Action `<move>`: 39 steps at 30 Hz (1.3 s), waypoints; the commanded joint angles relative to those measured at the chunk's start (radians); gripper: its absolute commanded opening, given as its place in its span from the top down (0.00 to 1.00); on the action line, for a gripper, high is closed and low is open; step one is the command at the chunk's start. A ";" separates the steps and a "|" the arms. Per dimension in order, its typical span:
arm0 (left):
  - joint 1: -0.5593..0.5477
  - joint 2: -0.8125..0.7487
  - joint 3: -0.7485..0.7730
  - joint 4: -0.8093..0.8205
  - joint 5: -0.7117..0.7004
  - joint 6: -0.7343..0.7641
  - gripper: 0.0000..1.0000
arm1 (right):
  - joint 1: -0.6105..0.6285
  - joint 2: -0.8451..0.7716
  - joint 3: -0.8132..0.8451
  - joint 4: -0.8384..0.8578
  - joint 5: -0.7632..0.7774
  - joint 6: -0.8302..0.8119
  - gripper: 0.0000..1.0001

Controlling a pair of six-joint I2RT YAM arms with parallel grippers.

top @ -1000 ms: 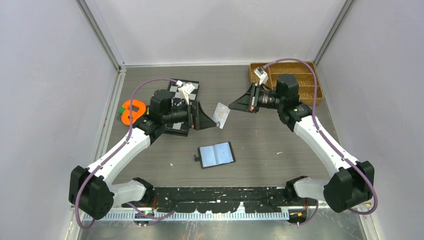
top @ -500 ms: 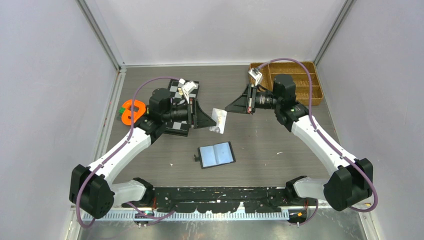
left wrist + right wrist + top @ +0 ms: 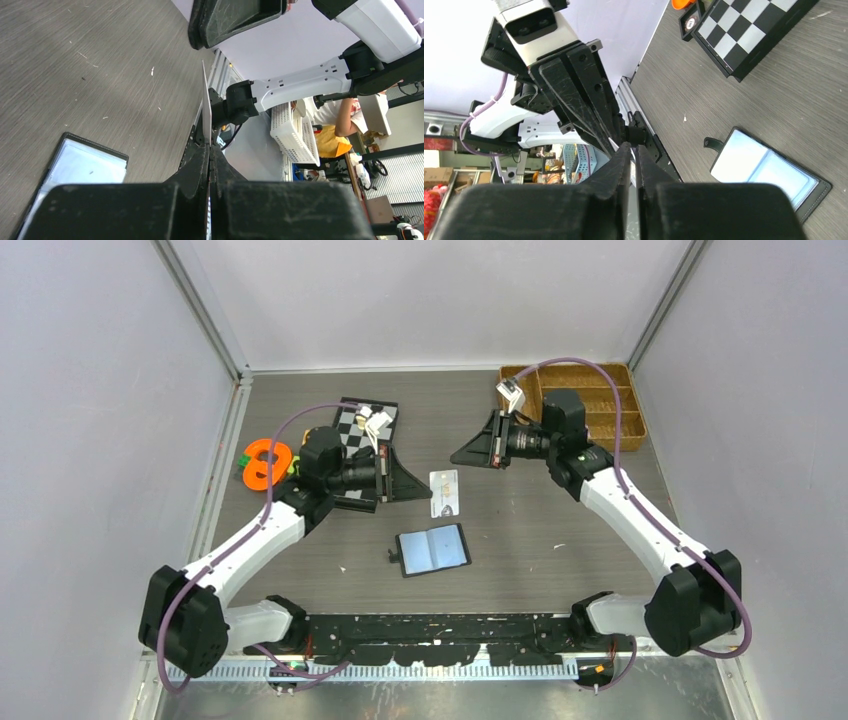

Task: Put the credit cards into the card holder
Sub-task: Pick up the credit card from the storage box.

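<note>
A whitish credit card (image 3: 446,492) hangs above the table, and my left gripper (image 3: 426,490) is shut on its left edge. In the left wrist view the credit card (image 3: 205,100) stands edge-on out of the closed left gripper (image 3: 209,147). My right gripper (image 3: 455,457) sits just beyond the card's far end and apart from it. Its jaws stand a narrow crack apart at the right gripper (image 3: 633,146), with nothing between them. The card holder (image 3: 433,549) lies open and flat below the card, bluish pockets up. It also shows as the card holder (image 3: 82,167) and the card holder (image 3: 769,170).
A chessboard (image 3: 362,418) lies under the left arm, with an orange object (image 3: 265,462) to its left. A brown woven tray (image 3: 600,410) stands at the back right behind the right arm. The chessboard (image 3: 749,35) also shows in the right wrist view.
The card passed from my right gripper to my left. The left jaws closed on it, the right jaws loosened and drew back, and the card sank slightly and turned flatter.
</note>
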 commanded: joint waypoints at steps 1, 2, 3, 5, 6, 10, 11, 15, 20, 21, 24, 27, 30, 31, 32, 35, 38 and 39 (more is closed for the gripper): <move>0.005 -0.025 -0.027 0.128 -0.007 -0.048 1.00 | 0.004 0.009 0.000 0.007 0.038 -0.034 0.77; 0.005 -0.027 -0.031 0.127 -0.016 -0.049 1.00 | 0.004 0.007 -0.007 0.006 0.055 -0.037 0.68; 0.005 -0.028 -0.034 0.123 -0.025 -0.048 1.00 | 0.003 0.003 -0.014 0.000 0.073 -0.045 0.59; 0.007 -0.030 -0.038 0.115 -0.043 -0.047 1.00 | 0.004 -0.006 -0.027 0.000 0.099 -0.052 0.47; 0.007 -0.031 -0.040 0.114 -0.047 -0.046 1.00 | 0.002 -0.010 -0.033 0.002 0.105 -0.052 0.44; 0.013 -0.042 -0.045 0.108 -0.071 -0.046 1.00 | 0.002 -0.026 -0.053 0.024 0.095 -0.043 0.38; 0.015 -0.047 -0.047 0.109 -0.082 -0.047 1.00 | 0.002 -0.027 -0.063 0.029 0.079 -0.041 0.38; 0.020 -0.074 -0.053 0.110 -0.121 -0.048 1.00 | 0.004 -0.040 -0.111 0.110 -0.003 0.000 0.38; 0.022 -0.082 -0.057 0.113 -0.141 -0.060 1.00 | 0.017 -0.062 -0.163 0.267 -0.077 0.094 0.37; 0.022 -0.083 -0.060 0.119 -0.142 -0.064 1.00 | 0.022 -0.060 -0.163 0.267 -0.079 0.092 0.37; 0.022 -0.087 -0.061 0.130 -0.144 -0.073 1.00 | 0.029 -0.050 -0.165 0.270 -0.084 0.092 0.37; 0.023 -0.087 -0.062 0.134 -0.145 -0.079 1.00 | 0.035 -0.044 -0.162 0.280 -0.091 0.098 0.40; 0.023 -0.089 -0.065 0.141 -0.147 -0.084 1.00 | 0.045 -0.036 -0.159 0.284 -0.100 0.103 0.45; 0.023 -0.089 -0.065 0.141 -0.148 -0.085 1.00 | 0.047 -0.034 -0.160 0.284 -0.102 0.103 0.48; 0.024 -0.090 -0.066 0.143 -0.151 -0.086 1.00 | 0.049 -0.030 -0.161 0.284 -0.104 0.103 0.50; 0.024 -0.090 -0.068 0.153 -0.156 -0.093 1.00 | 0.052 -0.023 -0.167 0.285 -0.107 0.105 0.54; 0.023 -0.087 -0.068 0.158 -0.157 -0.098 1.00 | 0.054 -0.020 -0.171 0.289 -0.107 0.107 0.57; 0.024 -0.087 -0.068 0.158 -0.157 -0.099 1.00 | 0.055 -0.020 -0.171 0.290 -0.108 0.108 0.59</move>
